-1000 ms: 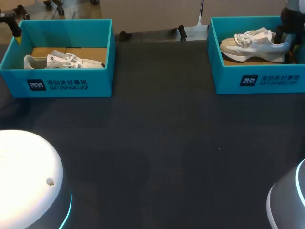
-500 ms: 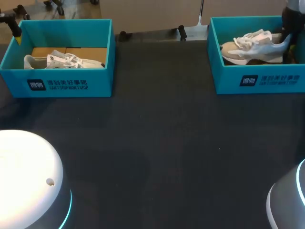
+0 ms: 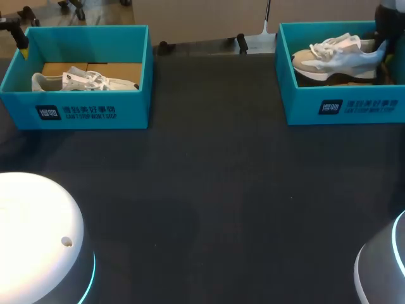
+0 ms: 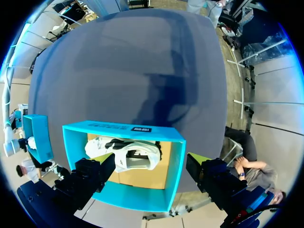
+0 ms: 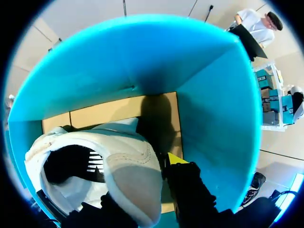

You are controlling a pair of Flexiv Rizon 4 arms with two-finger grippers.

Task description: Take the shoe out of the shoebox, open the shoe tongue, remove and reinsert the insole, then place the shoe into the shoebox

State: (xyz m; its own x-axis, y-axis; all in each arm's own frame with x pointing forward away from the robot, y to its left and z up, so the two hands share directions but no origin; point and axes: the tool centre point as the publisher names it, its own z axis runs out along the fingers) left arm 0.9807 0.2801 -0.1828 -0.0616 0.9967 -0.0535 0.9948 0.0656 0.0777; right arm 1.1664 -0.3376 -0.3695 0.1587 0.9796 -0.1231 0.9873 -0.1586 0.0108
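In shoebox (image 3: 304,104); white shoe (image 3: 335,60) (tilted)

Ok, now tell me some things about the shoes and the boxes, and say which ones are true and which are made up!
1. The left shoebox and the right shoebox on the table are both teal. True.
2. The left shoebox has nothing in it. False: a white sneaker lies inside.
3. The right fingers hold the beige-toed sneaker by its heel, inside the right shoebox. True.
4. The left fingers are squeezing a sneaker. False: they are wide open above the left shoebox and touch nothing.
5. One sneaker stands on the table between the boxes. False: both are at their boxes.
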